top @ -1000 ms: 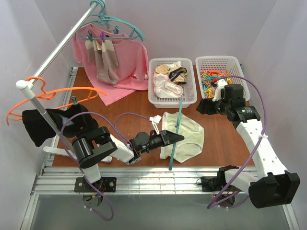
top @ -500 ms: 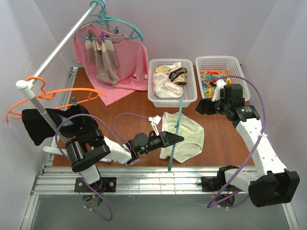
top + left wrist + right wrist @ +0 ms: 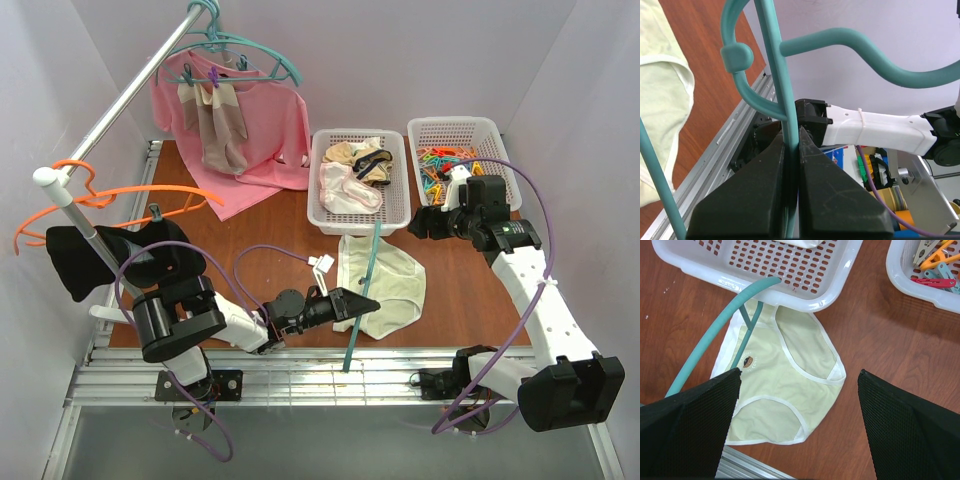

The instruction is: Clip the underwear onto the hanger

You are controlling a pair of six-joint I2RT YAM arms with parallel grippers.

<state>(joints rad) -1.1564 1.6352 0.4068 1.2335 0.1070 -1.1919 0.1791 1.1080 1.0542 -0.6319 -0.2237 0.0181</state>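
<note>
Two risks stand out, the bigger with the hanger [image 3: 369, 260]. It lies lengthwise across the underwear [image 3: 400, 280], which is spread flat on the table [image 3: 280, 215] near the front edge. The left gripper [image 3: 368, 300] is clenched on just one thin bar of the hanger. A frame this long, held at a single point, could swivel in the pinch or slide through it.

The smaller risk is the thin fabric. If the hanger drags, the briefs could bunch or ride toward the edge, leaving no flat hem to clip. The right gripper [image 3: 425, 222] hovers spread wide and empty, so nothing pins the cloth down.

Around them, the garment basket [image 3: 318, 185] is the main obstacle. The hanger's far end sits at the basket's near wall and could catch there. The peg basket [image 3: 450, 122] stands just beside it, behind the right gripper. Its coloured pegs [image 3: 440, 162] are not yet fetched, and reaching them means turning away from the cloth.
</note>
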